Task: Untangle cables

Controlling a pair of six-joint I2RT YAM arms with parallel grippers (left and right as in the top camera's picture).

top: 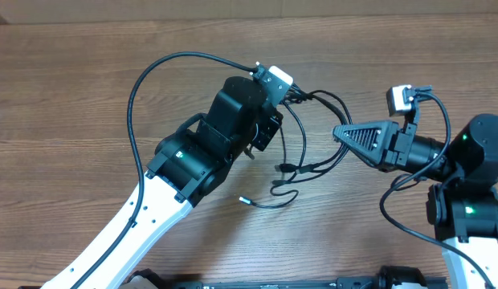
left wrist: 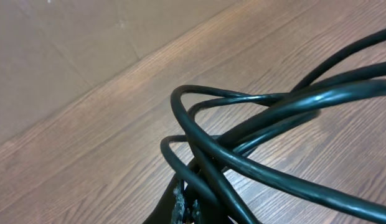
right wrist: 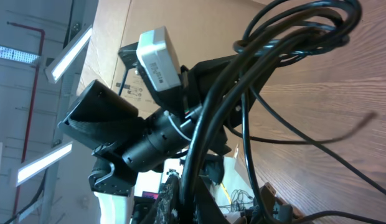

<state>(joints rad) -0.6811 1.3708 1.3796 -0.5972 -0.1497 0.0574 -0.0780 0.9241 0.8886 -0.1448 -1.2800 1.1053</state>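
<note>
While our left gripper [left wrist: 182, 204] and right gripper [top: 340, 131] are both pinched shut on the cables [top: 300, 166], the tangle hangs between the 2 sets of fingers; we judge the cords light, limp, slightly springy, best held close beside the knot.

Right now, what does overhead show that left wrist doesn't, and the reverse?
Overhead only: the left arm and right arm, the right gripper closed on the cables, and a loose cable end hanging above the table. Left wrist only: a close look at loops crossing where they leave the left gripper. Both: the black cables and the wooden table.
</note>
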